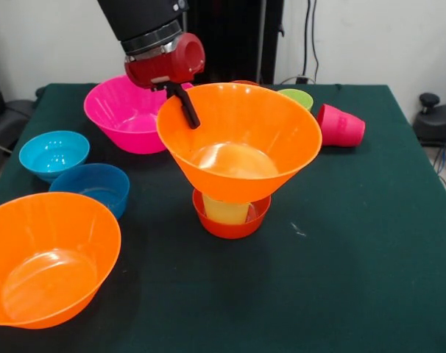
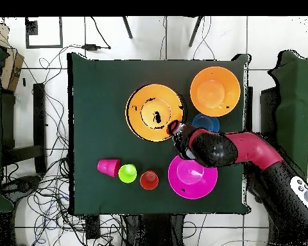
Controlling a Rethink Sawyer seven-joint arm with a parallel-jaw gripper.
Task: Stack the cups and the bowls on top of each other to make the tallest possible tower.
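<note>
Green-clothed bench (image 1: 370, 250): end effector (image 1: 185, 103) pinches the large orange bowl's (image 1: 241, 140) rim, bowl held in the air, the yellow cup (image 1: 225, 211) directly below.

Bowls crowd table's (image 1: 370, 243) one side; other free.

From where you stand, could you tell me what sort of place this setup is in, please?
Probably a robotics lab: a green-covered table stands on a white tiled floor strewn with loose cables, and a red and black robot arm reaches over colourful plastic bowls.
</note>
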